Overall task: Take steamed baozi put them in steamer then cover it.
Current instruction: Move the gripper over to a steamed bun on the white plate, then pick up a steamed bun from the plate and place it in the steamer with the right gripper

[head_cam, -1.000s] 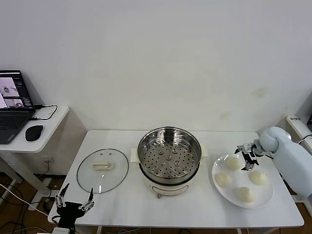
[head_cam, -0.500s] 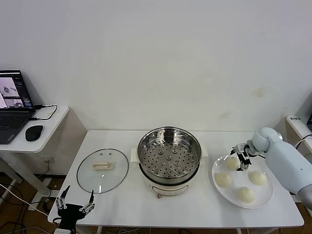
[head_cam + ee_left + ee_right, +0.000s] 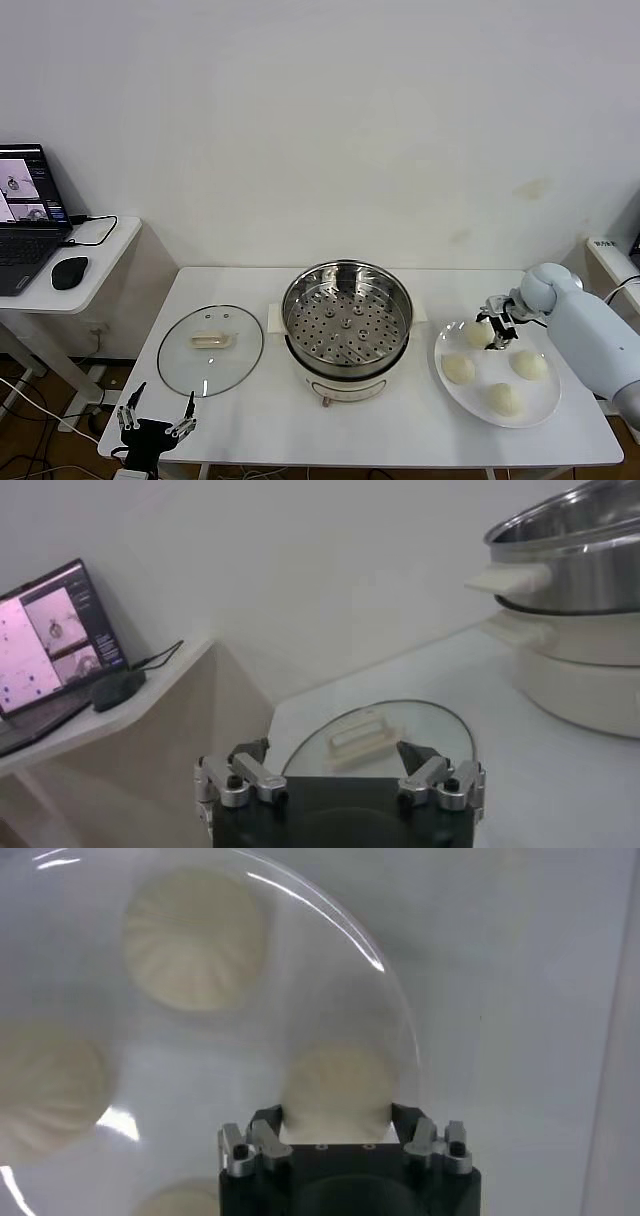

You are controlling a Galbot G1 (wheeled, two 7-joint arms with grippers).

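On the white plate (image 3: 495, 362) at the right lie several steamed baozi. My right gripper (image 3: 497, 326) is down at the plate's far edge, shut on one baozi (image 3: 336, 1083) that still rests on the plate; a finger presses each side of it. Three more baozi (image 3: 459, 369) (image 3: 529, 364) (image 3: 504, 399) lie loose on the plate. The steamer (image 3: 347, 322) stands mid-table with a bare perforated tray. The cover (image 3: 210, 349) lies flat to its left. My left gripper (image 3: 157, 410) hangs open above the table's front left corner, near the cover (image 3: 400, 720).
A side desk at the far left carries a laptop (image 3: 25, 215) and a mouse (image 3: 69, 271). The steamer's cream handle (image 3: 508, 577) juts toward the cover. The table's front edge runs just beyond the plate.
My right gripper shifted slightly left over the far baozi and its fingers closed in on it. The left arm has stayed put.
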